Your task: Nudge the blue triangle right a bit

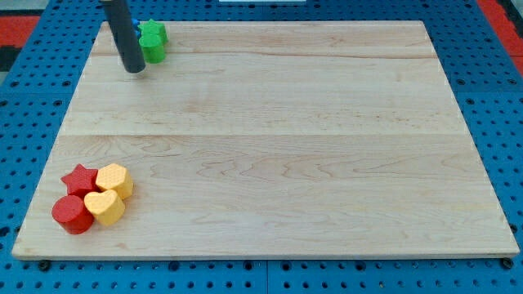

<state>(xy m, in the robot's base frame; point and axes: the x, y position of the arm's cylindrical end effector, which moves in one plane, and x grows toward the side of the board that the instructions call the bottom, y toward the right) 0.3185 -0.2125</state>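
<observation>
My tip (135,69) rests on the wooden board (286,147) near its top left corner. Just right of the rod sits a green block (152,41), which may be two green pieces stacked close together; the shape is unclear. A thin sliver of blue (136,27) shows between the rod and the green block. It may be the blue triangle, and the rod hides most of it. The tip is at the lower left of the green block, very near it.
A tight cluster lies at the board's bottom left: a red star (80,178), a yellow hexagon (114,180), a yellow heart (104,207) and a red cylinder (72,214). A blue pegboard (490,82) surrounds the board.
</observation>
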